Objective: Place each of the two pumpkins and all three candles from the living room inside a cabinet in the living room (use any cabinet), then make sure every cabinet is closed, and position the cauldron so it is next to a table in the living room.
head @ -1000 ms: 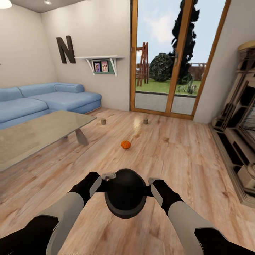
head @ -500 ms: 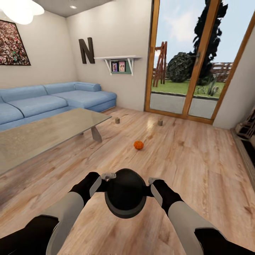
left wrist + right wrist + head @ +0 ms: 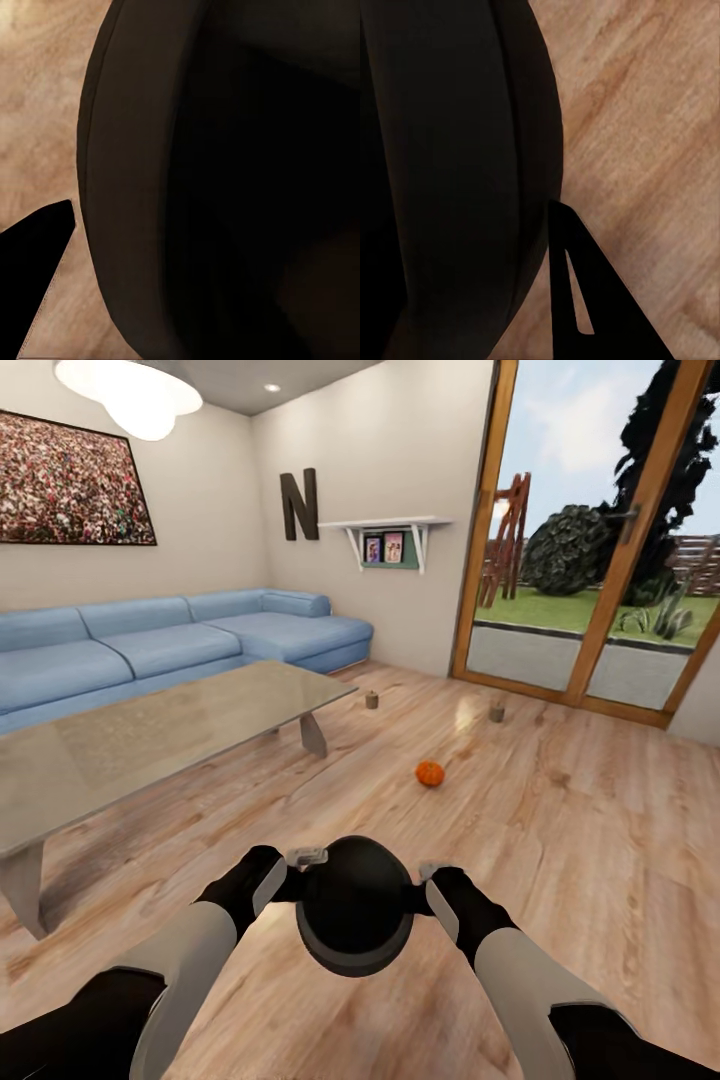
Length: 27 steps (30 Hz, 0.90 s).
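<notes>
Black cauldron [image 3: 354,916]: a round dark pot at lower centre of the head view, carried above the wood floor [image 3: 560,840] between both arms; in the left wrist view its dark wall [image 3: 225,180] takes up most of the frame, and in the right wrist view [image 3: 450,180] the same.
Left gripper [image 3: 303,857]: at the pot's left rim, pressed against it; whether the fingers are closed on the rim I cannot tell, since the pot hides them.
Right gripper [image 3: 428,872]: at the pot's right rim, touching it; its grip also cannot be made out. One dark fingertip [image 3: 577,300] shows just beside the pot wall.
Pumpkin [image 3: 430,773]: orange, on the floor at centre right, well apart from the pot and to the right of the table's near corner.
Candles: one [image 3: 372,700] on the floor just past the table's far corner; another [image 3: 496,711] further right, near the glass door [image 3: 590,560].
Table [image 3: 120,750]: glass-topped, at left centre, with slanted grey legs; the pot is near its right side but apart from it.
Sofa [image 3: 150,650]: blue, along the wall behind the table.
Wall: a picture [image 3: 70,480] at upper left, a dark letter N [image 3: 299,505], a white shelf [image 3: 385,525] with two small photos.
Lamp [image 3: 140,390]: white, at the top left edge.
</notes>
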### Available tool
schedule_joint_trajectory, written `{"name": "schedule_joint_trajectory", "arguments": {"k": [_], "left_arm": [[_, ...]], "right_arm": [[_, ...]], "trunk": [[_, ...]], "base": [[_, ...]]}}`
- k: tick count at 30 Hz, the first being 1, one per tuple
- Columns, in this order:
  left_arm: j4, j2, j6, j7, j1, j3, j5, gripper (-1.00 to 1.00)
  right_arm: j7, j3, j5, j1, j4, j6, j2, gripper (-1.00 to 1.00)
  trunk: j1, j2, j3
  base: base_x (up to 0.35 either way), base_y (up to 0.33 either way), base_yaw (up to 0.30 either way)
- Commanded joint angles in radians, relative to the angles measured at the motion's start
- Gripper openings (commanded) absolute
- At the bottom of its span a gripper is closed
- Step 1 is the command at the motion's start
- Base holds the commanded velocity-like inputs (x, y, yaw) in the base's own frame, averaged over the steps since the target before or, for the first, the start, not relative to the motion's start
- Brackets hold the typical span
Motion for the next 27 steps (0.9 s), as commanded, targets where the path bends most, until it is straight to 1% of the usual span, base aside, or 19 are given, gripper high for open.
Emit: {"name": "schedule_joint_trajectory", "arguments": {"k": [1,22,27], "left_arm": [[0.0,0.004,0.004,0.004,-0.001,-0.014,-0.046,-1.0],[0.0,0.004,0.005,0.004,-0.001,-0.014,-0.046,-1.0],[-0.001,0.004,0.005,0.004,-0.001,-0.014,-0.046,-1.0]], "right_arm": [[0.034,0.005,-0.043,-0.001,-0.015,0.001,0.0,-1.0],[0.034,0.005,-0.043,-0.001,-0.015,0.001,0.0,-1.0],[0.034,0.005,-0.043,-0.001,-0.015,0.001,0.0,-1.0]], "trunk": [[0.0,-0.001,-0.001],[0.0,-0.001,-0.001],[0.0,-0.001,-0.001]], "base": [[0.0,0.0,0.287],[0.0,0.0,0.287],[0.066,-0.008,0.289]]}}
